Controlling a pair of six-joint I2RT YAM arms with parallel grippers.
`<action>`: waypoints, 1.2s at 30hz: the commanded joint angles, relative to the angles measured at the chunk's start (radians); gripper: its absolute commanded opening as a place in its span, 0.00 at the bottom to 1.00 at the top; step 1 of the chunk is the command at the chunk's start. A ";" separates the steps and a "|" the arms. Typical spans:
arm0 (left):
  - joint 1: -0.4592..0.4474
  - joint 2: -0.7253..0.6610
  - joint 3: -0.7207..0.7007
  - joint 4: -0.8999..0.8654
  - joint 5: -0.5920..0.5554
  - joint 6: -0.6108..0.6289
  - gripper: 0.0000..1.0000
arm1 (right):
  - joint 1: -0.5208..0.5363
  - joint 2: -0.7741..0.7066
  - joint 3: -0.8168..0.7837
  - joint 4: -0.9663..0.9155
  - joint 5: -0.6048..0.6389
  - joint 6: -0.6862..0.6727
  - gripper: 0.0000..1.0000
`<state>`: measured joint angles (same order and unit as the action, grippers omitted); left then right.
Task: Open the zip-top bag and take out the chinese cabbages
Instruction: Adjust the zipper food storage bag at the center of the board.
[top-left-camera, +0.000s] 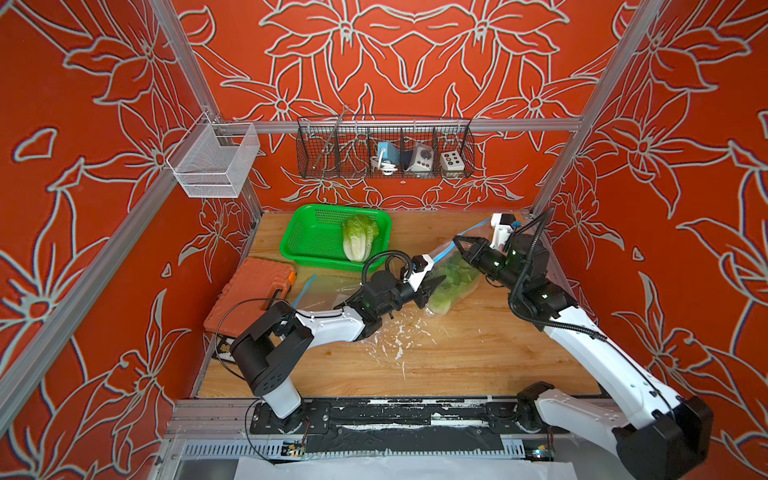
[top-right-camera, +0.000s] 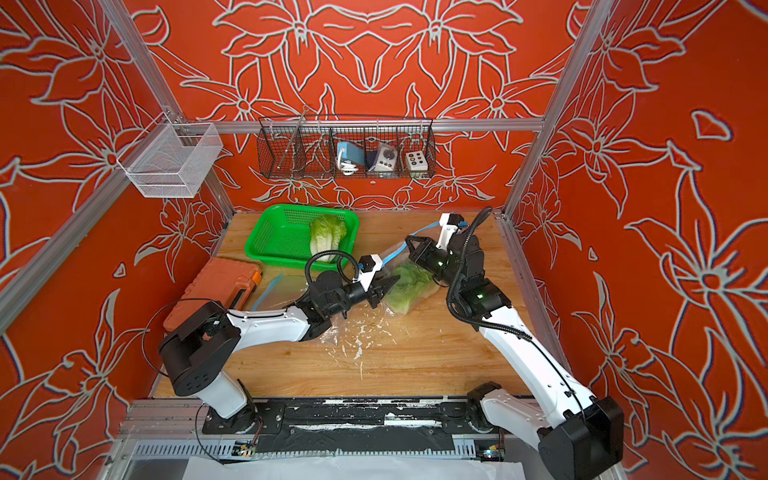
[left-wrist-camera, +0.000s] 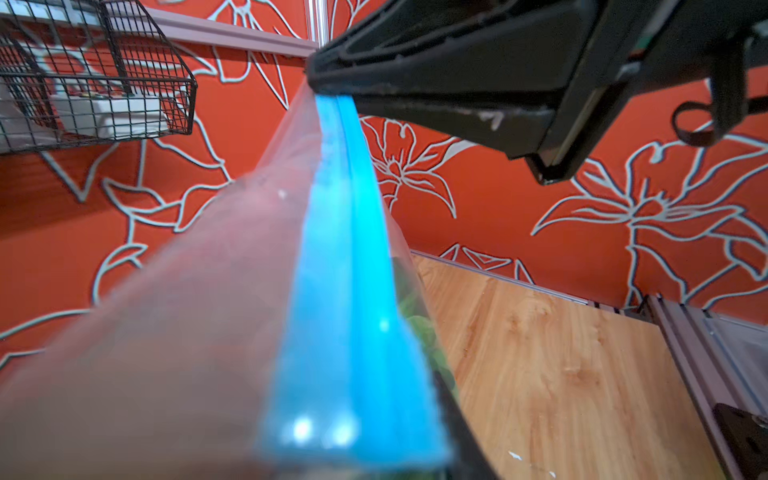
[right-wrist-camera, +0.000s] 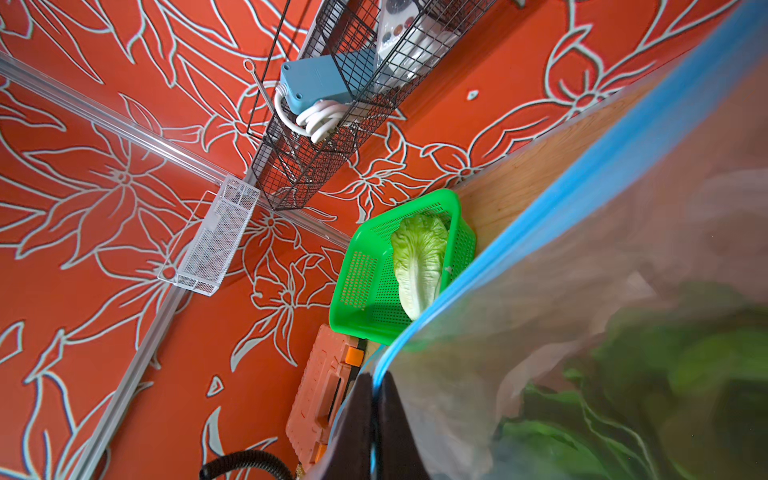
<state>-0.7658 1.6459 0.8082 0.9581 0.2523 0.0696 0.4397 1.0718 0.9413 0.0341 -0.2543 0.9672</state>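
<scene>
Between the two pincers the bag (top-left-camera: 451, 255) is stretched taut, lifted by its zip (left-wrist-camera: 340, 249) edge. Its lower end appears to rest on the surface (top-left-camera: 478, 353), right of centre. Green cabbage (top-left-camera: 453, 286) fills it, a crumpled mass behind the plastic. The left pincer (top-left-camera: 440, 279) has its fingers still partly open, closing on the nearer end of the zip edge. The right pincer (top-left-camera: 458, 241) is clamped on the blue strip farther along, and the strip's tail runs on past its wrist. In the left wrist view the two blue tracks lie pressed together along the whole stretch, so I judge the zip not yet parted.

Behind and to the left, a green basket (top-left-camera: 313, 232) holds one head (top-left-camera: 357, 239), stem end toward the front. By that showing the job is partly done: one head is out, and this bag is yet to be opened and emptied.

Counts:
- Two pincers, the right one gripping the bag, the left still closing on it.
- One head in the basket; how many are in the bag I cannot tell.
- Two bags, since a second bag (top-left-camera: 328, 287), clear with a blue strip, lies flat and seemingly empty under the left arm.
- One basket.
- One orange case (top-left-camera: 253, 291) just beside the second bag.
- One wire rack (top-left-camera: 386, 149) on the back wall.
- One white mesh bin (top-left-camera: 216, 160) on the left rail.
</scene>
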 joint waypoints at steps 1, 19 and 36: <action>0.027 0.009 0.036 0.017 0.070 -0.042 0.07 | 0.004 -0.012 -0.003 -0.014 0.040 -0.048 0.30; 0.257 -0.044 0.067 -0.168 0.536 -0.093 0.00 | -0.340 -0.128 -0.215 0.171 -0.182 -0.441 0.90; 0.342 -0.102 0.065 -0.313 0.638 -0.019 0.00 | -0.338 0.192 -0.153 0.427 -0.613 -0.495 0.88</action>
<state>-0.4343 1.5604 0.8616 0.6483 0.8520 0.0303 0.1009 1.2617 0.7635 0.3832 -0.7708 0.5007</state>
